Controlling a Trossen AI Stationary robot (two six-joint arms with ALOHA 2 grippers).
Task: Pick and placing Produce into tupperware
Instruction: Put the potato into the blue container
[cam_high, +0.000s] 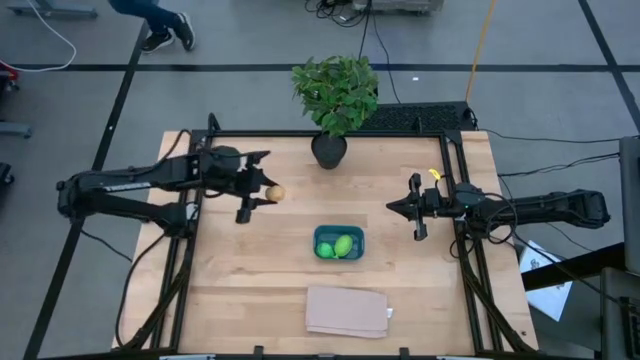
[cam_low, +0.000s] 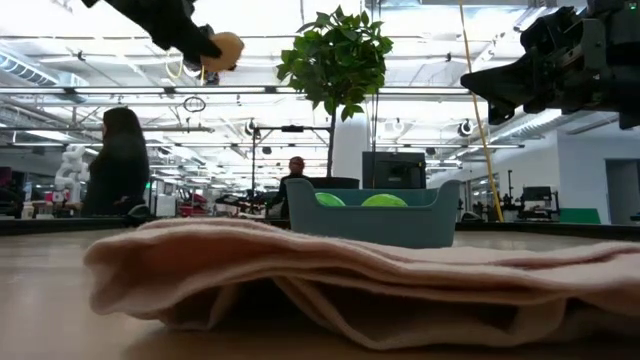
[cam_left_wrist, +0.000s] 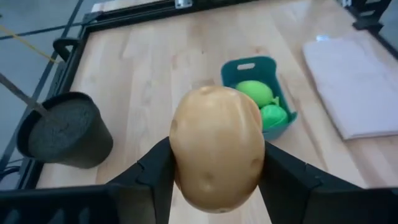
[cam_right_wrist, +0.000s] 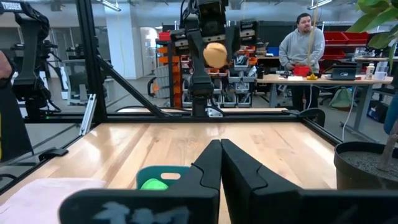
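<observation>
- The left gripper (cam_high: 262, 194) holds the potato (cam_left_wrist: 217, 148) clamped between its fingers (cam_left_wrist: 152, 177), raised well above the table (cam_high: 240, 290) on the left side, near the potted plant (cam_high: 335, 100).
- Two green pieces of produce (cam_high: 338, 246) already lie in the teal tupperware (cam_high: 339, 243), which sits near the table's middle; the potato looks like the last piece to go in.
- The step in hand, as I judge it, is the carry: the potato is lifted but not yet over the container.
- The next move calls for swinging toward the tupperware, coming down over its free end, and letting go low (the green pieces fill much of the inside, so room is tight and a roll-out seems possible).
- Bare table lies between the gripper and the container; the plant pot stands behind the path, and the folded tan cloth (cam_high: 347, 311) lies beyond the tupperware near the front edge.
- The right gripper (cam_high: 410, 207) waits on the right side with its fingers closed on nothing, well apart from the container.
</observation>
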